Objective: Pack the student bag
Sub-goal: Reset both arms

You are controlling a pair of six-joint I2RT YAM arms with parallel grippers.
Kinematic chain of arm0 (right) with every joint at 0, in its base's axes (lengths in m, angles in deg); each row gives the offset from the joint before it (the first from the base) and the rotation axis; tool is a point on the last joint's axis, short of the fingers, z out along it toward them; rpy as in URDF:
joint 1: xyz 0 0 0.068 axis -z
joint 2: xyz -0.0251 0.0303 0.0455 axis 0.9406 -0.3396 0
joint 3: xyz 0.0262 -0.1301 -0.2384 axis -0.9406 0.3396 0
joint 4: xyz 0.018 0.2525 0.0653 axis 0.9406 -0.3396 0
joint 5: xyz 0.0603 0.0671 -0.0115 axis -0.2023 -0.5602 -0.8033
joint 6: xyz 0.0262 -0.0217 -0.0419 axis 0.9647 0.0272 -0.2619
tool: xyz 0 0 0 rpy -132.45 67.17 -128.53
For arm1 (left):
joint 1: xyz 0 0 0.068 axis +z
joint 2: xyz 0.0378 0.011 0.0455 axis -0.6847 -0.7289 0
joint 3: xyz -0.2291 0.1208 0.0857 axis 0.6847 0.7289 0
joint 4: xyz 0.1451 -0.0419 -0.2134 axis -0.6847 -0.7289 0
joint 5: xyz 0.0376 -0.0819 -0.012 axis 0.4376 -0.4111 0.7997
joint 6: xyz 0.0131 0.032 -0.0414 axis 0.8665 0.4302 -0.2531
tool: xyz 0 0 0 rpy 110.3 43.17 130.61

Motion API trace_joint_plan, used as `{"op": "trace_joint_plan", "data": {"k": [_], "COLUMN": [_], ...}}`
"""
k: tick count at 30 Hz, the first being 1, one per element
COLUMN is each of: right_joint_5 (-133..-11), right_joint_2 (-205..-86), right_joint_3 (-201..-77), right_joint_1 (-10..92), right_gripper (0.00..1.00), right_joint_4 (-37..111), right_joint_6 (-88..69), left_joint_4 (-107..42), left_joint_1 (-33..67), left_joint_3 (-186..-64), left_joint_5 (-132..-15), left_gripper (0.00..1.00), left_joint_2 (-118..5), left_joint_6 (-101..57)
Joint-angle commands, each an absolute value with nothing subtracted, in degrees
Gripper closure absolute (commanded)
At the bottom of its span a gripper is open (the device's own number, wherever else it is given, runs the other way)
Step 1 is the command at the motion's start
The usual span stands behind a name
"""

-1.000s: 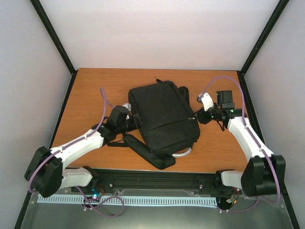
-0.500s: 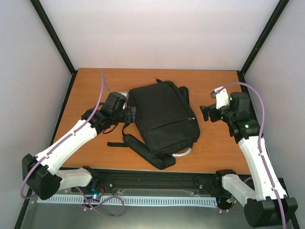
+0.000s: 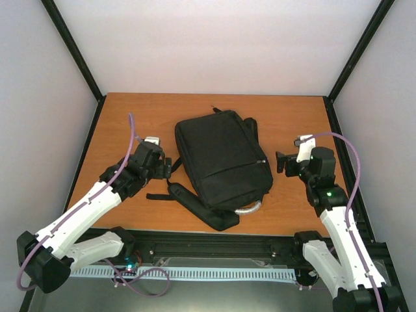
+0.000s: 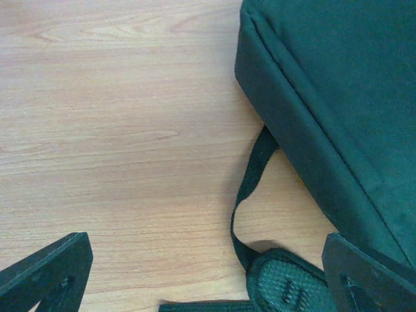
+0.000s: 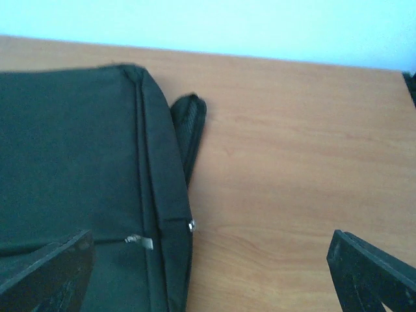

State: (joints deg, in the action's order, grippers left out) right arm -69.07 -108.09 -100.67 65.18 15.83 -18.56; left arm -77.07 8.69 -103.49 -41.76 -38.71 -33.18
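Student bag [image 3: 221, 159], a large black fabric backpack, lies flat in the middle of my orange-brown wooden table [image 3: 123, 117]. Its padded shoulder strap [image 3: 198, 208] and grey curved handle [image 3: 250, 209] point toward my bases. On the left, my left gripper [image 3: 169, 166] hangs just beside the bag's left edge. Its fingers [image 4: 49, 270] are spread wide and grasp nothing, and a thin black webbing strap [image 4: 250, 175] loops on the wood between them. On the right, my right gripper [image 3: 280, 162] sits just beside the bag's right edge, fingers [image 5: 45, 270] equally wide and empty, with a small silver zip pull [image 5: 140, 242] close ahead.
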Motion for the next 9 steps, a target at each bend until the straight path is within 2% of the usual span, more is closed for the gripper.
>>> {"op": "trace_joint_plan", "data": {"k": [1,9], "right_joint_5": [-70.6,-69.56], "right_joint_2": [-104.34,-104.39], "right_joint_3": [-100.35,-102.35], "right_joint_1": [65.4,65.89], "right_gripper": [0.0,0.0], "right_joint_4": [22.24,20.42], "right_joint_6": [-15.64,-14.0], "left_joint_4": [-75.64,-75.59], "left_joint_1": [9.28,9.47], "left_joint_3": [-104.55,-104.16], "left_joint_5": [-36.95,-36.18], "left_gripper": [0.0,0.0], "left_joint_2": [-37.12,-37.15], "left_joint_6": [-32.79,-33.03]}}
